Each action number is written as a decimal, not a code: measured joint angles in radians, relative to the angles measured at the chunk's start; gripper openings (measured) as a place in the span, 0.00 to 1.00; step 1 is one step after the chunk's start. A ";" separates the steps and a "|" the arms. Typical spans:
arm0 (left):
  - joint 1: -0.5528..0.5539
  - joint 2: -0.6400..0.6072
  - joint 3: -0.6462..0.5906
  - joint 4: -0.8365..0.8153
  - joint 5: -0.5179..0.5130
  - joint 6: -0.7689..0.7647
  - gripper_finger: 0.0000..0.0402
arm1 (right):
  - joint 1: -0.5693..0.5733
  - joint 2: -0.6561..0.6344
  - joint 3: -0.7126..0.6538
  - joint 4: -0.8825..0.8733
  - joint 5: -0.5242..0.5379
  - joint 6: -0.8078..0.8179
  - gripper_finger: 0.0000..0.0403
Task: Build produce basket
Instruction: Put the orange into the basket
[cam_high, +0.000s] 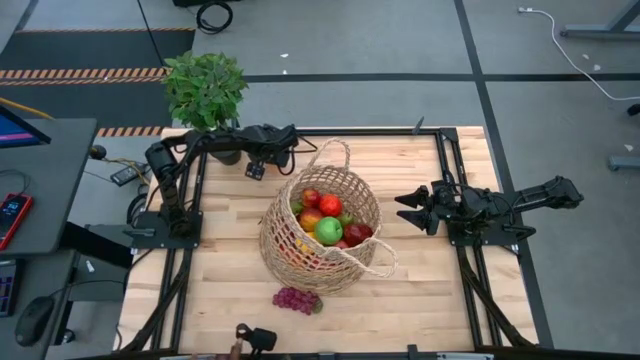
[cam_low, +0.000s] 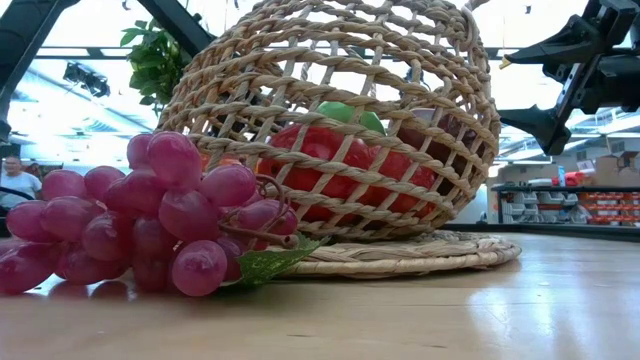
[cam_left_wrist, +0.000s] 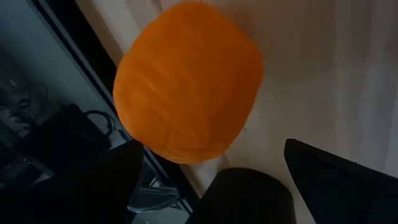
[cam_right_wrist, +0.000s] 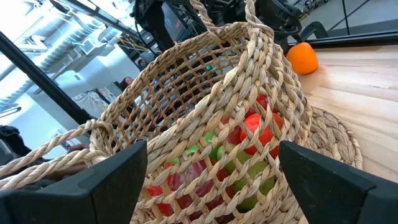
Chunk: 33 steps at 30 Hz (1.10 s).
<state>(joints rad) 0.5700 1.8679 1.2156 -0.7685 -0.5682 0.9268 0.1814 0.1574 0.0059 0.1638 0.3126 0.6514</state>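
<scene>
Wicker is seen at the middle of the wooden table (cam_high: 420, 300) in the high view: the basket (cam_high: 322, 232) stands upright, with red and green produce (cam_high: 328, 222) inside and purple grapes (cam_high: 296, 299) just outside it at the near edge. The left gripper (cam_high: 283, 139) is held at the far edge, the right gripper (cam_high: 410, 207) beside the basket's right, jaws spread. In the low view, the grapes (cam_low: 140, 215) are shown in front of the basket (cam_low: 340, 120). In the left wrist view, an orange (cam_left_wrist: 186, 81) is framed ahead of spread fingers (cam_left_wrist: 339, 180), untouched. In the right wrist view, the basket (cam_right_wrist: 205, 124) is faced by parted fingers (cam_right_wrist: 93, 186), and the orange (cam_right_wrist: 303, 58) is seen beyond it.
</scene>
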 joint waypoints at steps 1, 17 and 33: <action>-0.004 0.000 0.000 0.000 0.000 0.001 0.99 | 0.000 0.000 0.000 0.000 0.000 0.000 0.91; -0.014 0.000 0.017 0.000 0.248 0.005 0.99 | 0.000 0.000 0.000 0.000 0.000 0.000 0.91; -0.014 0.000 0.017 -0.023 0.389 -0.081 0.98 | 0.000 0.000 0.000 0.000 0.000 0.000 0.91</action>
<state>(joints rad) 0.5564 1.8675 1.2327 -0.7920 -0.1791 0.8456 0.1813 0.1577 0.0059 0.1641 0.3125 0.6516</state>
